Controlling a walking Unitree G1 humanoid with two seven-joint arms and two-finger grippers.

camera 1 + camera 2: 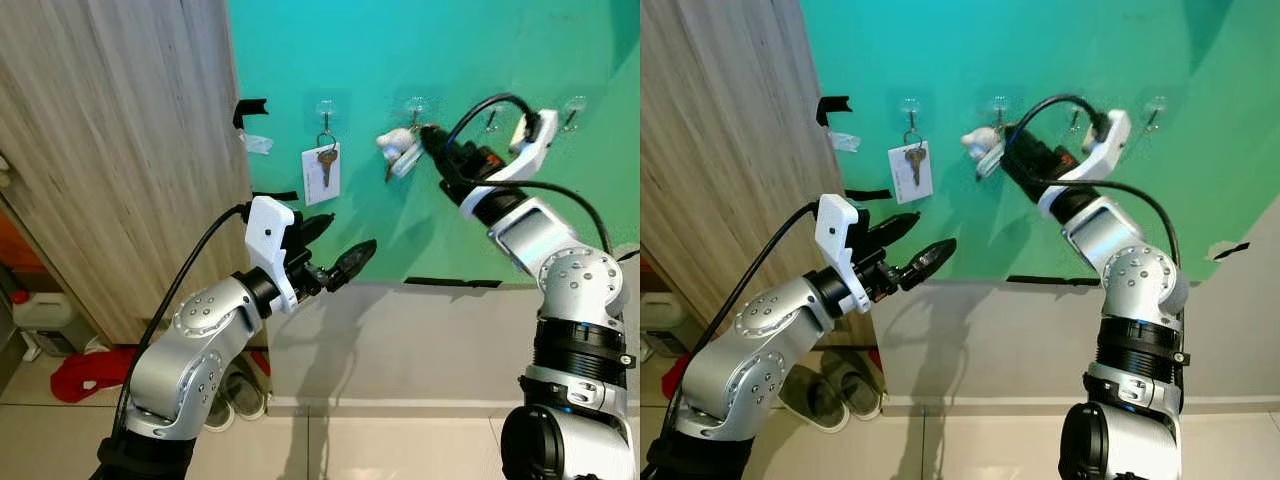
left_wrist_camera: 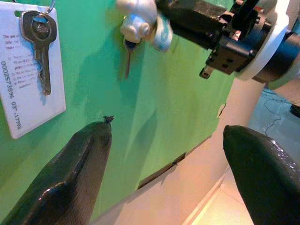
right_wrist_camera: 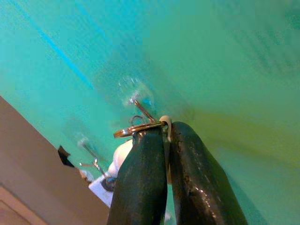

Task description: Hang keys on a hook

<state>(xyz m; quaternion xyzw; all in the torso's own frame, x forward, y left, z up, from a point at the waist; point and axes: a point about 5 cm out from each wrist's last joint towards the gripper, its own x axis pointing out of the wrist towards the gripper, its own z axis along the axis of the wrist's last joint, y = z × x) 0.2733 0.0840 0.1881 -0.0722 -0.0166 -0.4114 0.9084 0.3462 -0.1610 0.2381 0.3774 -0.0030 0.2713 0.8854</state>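
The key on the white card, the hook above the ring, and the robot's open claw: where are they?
key [image 2: 40, 49]: left wrist view, on its blade.
hook [image 3: 140, 108]: right wrist view, on its wire.
left gripper [image 1: 338, 247]: left eye view, between the fingertips.

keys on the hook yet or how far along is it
Not hung yet. One key with a white tag already hangs on the leftmost hook. The right gripper is shut on the key ring, holding it just under the second hook, keys and white charm dangling. The left gripper hovers open, holding nothing. Left: slip the ring over the hook and release.
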